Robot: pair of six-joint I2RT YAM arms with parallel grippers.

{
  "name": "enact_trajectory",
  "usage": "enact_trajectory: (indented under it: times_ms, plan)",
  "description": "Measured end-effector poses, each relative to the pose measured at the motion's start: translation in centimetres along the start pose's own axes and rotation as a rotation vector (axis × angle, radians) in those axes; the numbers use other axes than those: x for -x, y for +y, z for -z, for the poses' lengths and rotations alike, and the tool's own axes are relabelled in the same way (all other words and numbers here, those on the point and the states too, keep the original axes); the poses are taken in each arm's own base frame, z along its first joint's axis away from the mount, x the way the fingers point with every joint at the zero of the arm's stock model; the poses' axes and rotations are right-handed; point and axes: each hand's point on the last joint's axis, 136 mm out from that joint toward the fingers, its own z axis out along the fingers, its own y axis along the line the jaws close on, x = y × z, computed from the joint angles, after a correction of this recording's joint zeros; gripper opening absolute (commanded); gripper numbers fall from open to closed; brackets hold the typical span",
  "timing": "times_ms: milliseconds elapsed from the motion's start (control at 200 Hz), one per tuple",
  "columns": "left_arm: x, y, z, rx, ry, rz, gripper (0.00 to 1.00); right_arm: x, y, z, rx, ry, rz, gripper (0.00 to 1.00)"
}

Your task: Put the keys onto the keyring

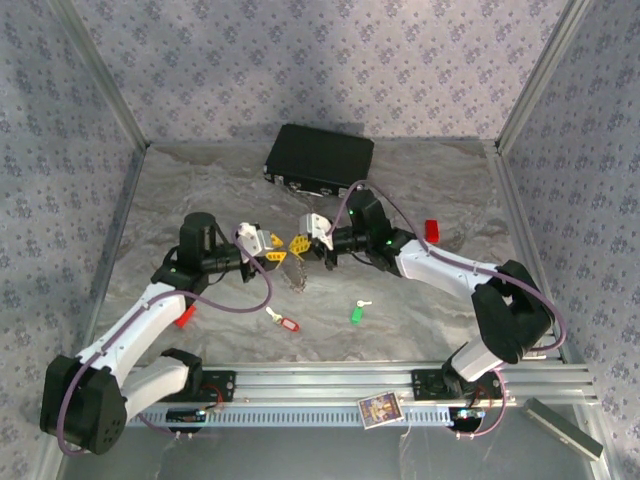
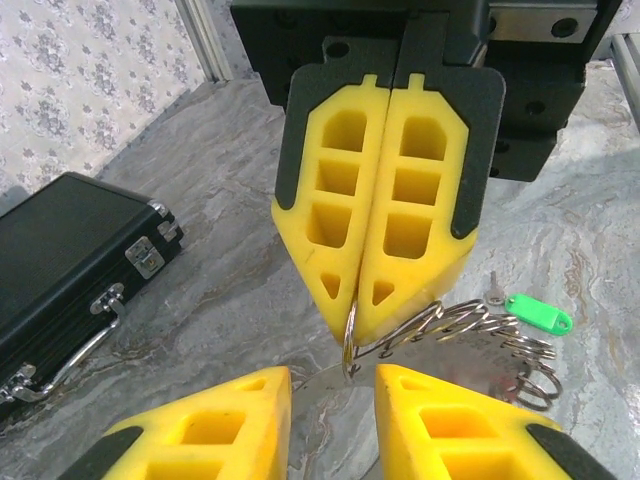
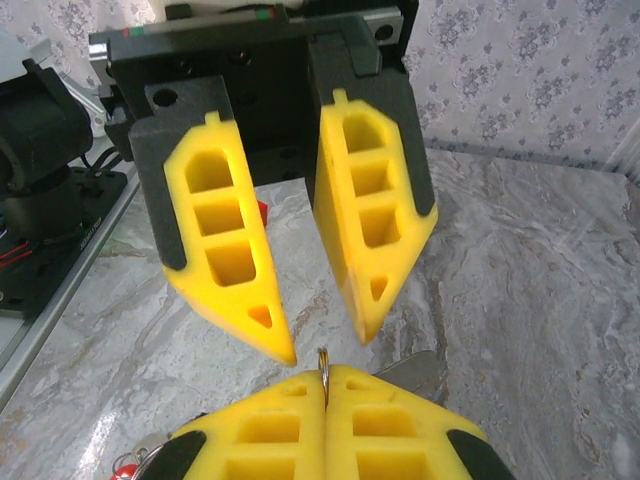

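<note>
I see the thin wire keyring (image 2: 455, 345) pinched edge-on by my right gripper (image 2: 355, 315), its ribbed yellow pads together on the metal above the marbled table (image 1: 420, 290). My left gripper (image 3: 325, 345) faces it, fingers apart. The red-tagged key (image 1: 284, 322) and green-tagged key (image 1: 357, 312) (glossy plastic) lie below.

keyring (image 1: 296, 272) mid-table btwn hands; keys (image 1: 283, 320) (image 1: 359, 311) nearer bases; case (image 1: 319, 160) behind.

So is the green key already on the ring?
No, the green-tagged key lies on the marbled table apart from the keyring, which the right gripper pinches in its shut jaws.
</note>
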Motion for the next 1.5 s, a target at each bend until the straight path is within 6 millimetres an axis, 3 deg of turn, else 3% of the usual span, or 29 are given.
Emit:
enact_trajectory:
  times_ms: [320,730,854,934,1019,1164,1349,1419,1499]
  plan:
    - [-0.5,-0.5,-0.2,-0.033,0.014,-0.002,0.06,0.4,0.3,-0.4,0.01,0.016,0.014,0.0]
    - [-0.4,-0.7,-0.4,-0.048,0.022,0.016,0.09,0.4,0.4,-0.4,0.019,0.047,0.029,0.0]
    - [-0.2,-0.6,-0.4,-0.049,0.021,0.032,0.0,0.5,0.4,-0.5,0.021,0.056,0.034,0.0]
    - [0.0,-0.5,-0.4,-0.042,0.02,0.041,0.0,0.6,0.3,-0.4,0.016,0.067,0.033,0.0]
    - [0.1,-0.2,-0.4,-0.029,0.02,0.063,0.0,0.7,-0.1,-0.3,0.003,0.081,0.031,0.25]
    - [0.7,-0.1,-0.9,0.001,0.051,0.149,0.0,1.2,-1.7,0.6,-0.082,0.157,0.009,0.44]
    - [1.8,0.9,-1.0,0.131,0.13,0.38,0.0,5.0,-2.9,4.1,-0.264,0.184,0.016,0.4]
    - [1.5,1.3,-0.6,0.183,0.173,0.493,0.0,6.1,-2.2,5.2,-0.31,0.177,0.009,0.37]
    - [1.1,1.7,0.1,0.249,0.219,0.633,0.0,6.3,0.1,5.5,-0.314,0.163,-0.011,0.34]
